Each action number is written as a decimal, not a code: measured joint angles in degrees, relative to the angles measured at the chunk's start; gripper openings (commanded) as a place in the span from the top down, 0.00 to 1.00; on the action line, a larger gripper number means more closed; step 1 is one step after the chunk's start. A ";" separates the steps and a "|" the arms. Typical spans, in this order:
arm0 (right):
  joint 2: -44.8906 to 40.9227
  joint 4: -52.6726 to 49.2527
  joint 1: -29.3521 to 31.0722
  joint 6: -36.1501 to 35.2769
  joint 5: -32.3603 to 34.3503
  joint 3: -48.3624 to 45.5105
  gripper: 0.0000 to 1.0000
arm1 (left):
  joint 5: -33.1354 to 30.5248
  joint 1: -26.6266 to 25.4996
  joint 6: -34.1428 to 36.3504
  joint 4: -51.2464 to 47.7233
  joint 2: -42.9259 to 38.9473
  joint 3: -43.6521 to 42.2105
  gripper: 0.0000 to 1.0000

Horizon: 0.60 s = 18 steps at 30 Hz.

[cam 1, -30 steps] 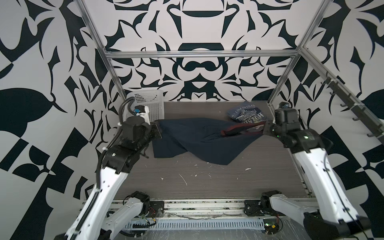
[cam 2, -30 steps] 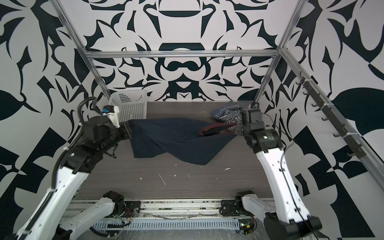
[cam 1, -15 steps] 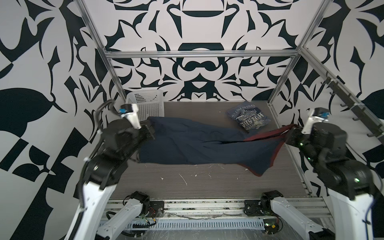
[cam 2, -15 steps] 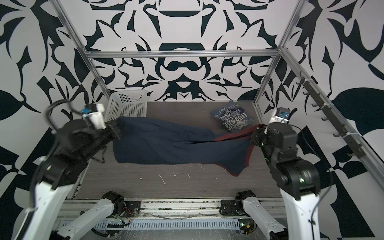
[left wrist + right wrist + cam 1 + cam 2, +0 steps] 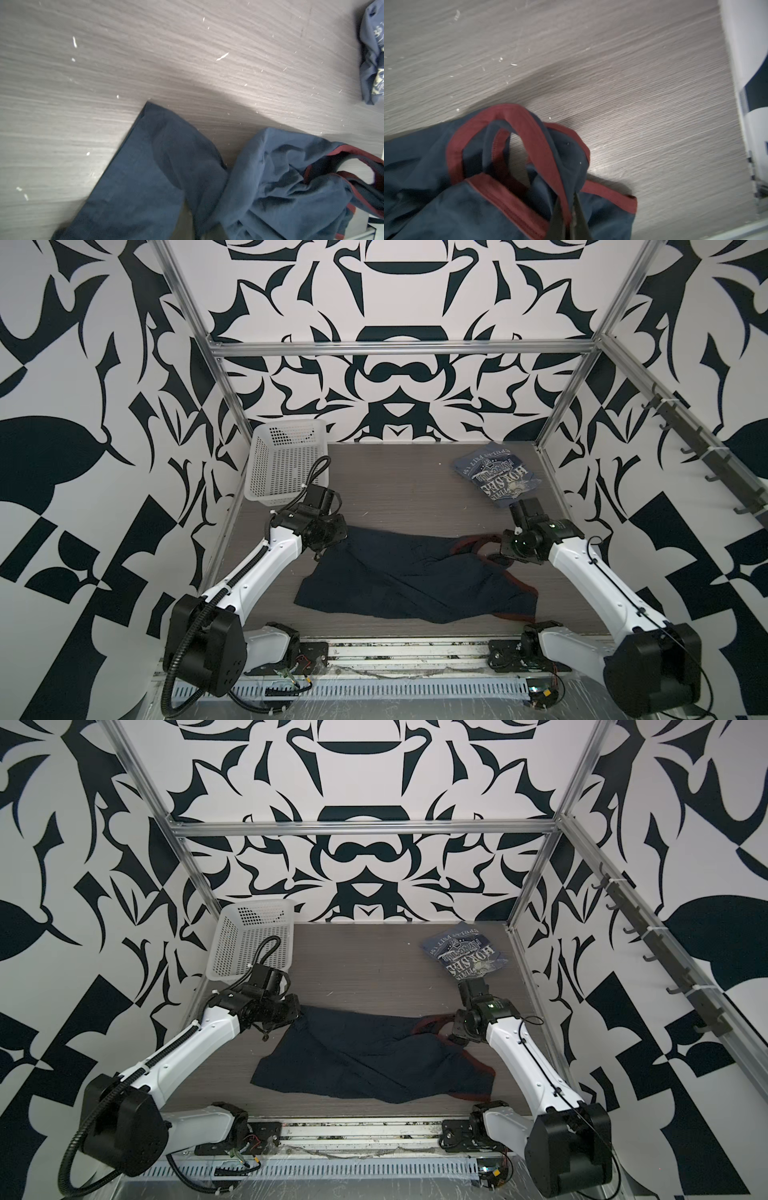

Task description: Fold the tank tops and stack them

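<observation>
My L gripper (image 5: 329, 542) is pinched shut on the hem-side corner of the navy top (image 5: 407, 580), near the desk's left edge. In both top views the cloth lifts up to it. The L wrist cam doesn't show the fingers clearly, just navy top (image 5: 145, 176) bunching toward me.

My R gripper (image 5: 493, 551) is clamped tight on the red strap (image 5: 533, 135) at the shoulder end. In the R wrist cam the two dark fingers (image 5: 557, 218) squeeze the trim w/ no gap, and the strap loops stand up off the desk (image 5: 633, 83).

The navy top hangs between both grippers across the front-middle of the desk (image 5: 399, 497). Its far edge is held up and the rest sags forward in wrinkles, front edge lying on the wood. It's rumpled, not flat, w/ red trim curling at the right-front.

The blue-grey top (image 5: 496, 475) w/ light print lies crumpled in the back-right corner, well apart from the navy one, just behind my R arm. It also shows at the frame edge in the L wrist cam (image 5: 372, 52).

The white basket (image 5: 286, 464) sits back-left, just behind my L arm.
</observation>
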 measured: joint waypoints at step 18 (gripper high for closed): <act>3.02 5.31 11.61 1.97 -7.32 7.34 0.31 | -1.14 0.07 0.48 5.57 -4.61 -3.76 0.98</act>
